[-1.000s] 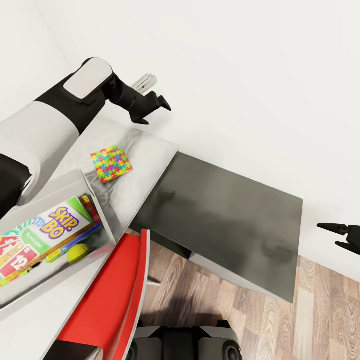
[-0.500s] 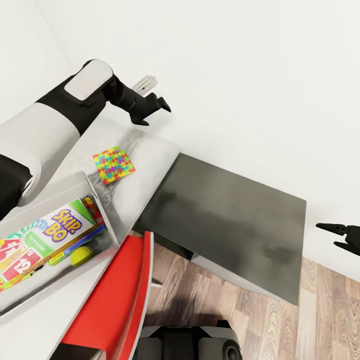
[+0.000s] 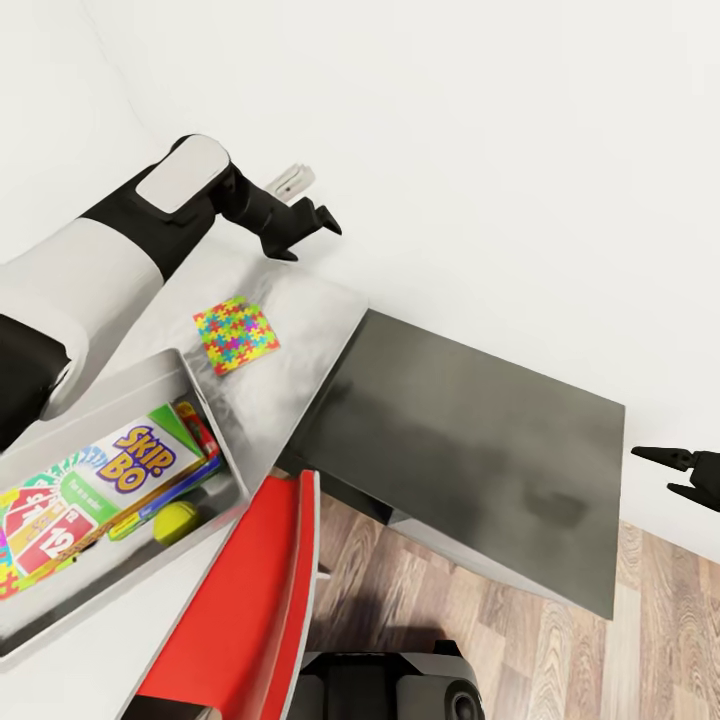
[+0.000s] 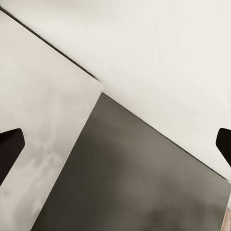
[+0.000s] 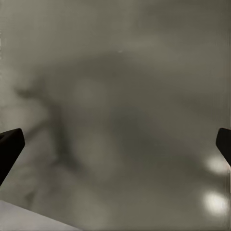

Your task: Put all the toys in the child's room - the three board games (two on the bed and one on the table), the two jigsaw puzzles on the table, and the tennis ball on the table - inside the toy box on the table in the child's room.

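Looking down from the head camera, I see the shallow light grey rectangular toy box sitting on the pale mottled grey-white table, already holding the green-yellow-red Skip-Bo game box, a red-and-white game box and the yellow-green tennis ball. 1 flat, brightly coloured jigsaw puzzle lies on the table just beside the box's far corner, so I judge it is what remains to collect. My left gripper hangs above the table's far edge, beyond the puzzle, fingers spread and holding nothing, presumably poised to come down on it. My right gripper waits well apart over the floor side of the lower dark grey desk, fingers also spread and empty. A red chair back stands close to the table.

From the left wrist camera, both dark fingertips sit wide at the edges, with table and dark desk between.

From the right wrist camera, the fingertips are likewise wide apart over the dark desk surface.
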Tool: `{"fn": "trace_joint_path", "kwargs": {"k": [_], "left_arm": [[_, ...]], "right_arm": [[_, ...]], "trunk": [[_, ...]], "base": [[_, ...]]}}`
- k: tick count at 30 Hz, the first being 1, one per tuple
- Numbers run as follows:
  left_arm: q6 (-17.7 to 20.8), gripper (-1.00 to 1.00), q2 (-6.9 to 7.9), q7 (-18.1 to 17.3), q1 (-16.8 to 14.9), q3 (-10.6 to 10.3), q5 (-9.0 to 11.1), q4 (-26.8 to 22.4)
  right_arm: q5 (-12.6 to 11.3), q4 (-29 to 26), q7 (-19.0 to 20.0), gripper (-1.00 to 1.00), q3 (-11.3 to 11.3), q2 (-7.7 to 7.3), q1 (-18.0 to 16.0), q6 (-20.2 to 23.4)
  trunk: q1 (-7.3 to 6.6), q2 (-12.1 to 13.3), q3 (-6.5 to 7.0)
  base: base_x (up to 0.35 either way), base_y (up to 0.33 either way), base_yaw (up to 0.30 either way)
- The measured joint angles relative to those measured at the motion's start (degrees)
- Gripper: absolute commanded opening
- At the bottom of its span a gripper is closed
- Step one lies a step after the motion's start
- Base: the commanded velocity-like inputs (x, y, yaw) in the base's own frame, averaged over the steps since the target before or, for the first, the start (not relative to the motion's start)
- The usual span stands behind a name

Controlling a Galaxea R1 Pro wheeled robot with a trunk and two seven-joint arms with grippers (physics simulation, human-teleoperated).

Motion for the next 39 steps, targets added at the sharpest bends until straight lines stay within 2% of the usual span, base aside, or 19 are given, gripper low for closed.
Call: {"fn": "trace_joint_path", "kwargs": {"k": [23, 39], "left_arm": [[-0.07, 1.00, -0.10, 0.01, 0.54, 0.00, -0.28, 0.00], [-0.01, 1.00, -0.08, -0.01, 0.57, 0.00, -0.25, 0.00]], "right_arm": [[0.00, -0.02, 0.00, 1.00, 0.00, 0.14, 0.00, 0.00], [-0.01, 0.00, 0.00, 1.00, 0.00, 0.99, 0.00, 0.00]], "trunk": [[0.00, 0.00, 0.00], [0.00, 0.00, 0.00]], "base": [[0.003, 0.005, -0.001], [0.000, 0.000, -0.021]]}}
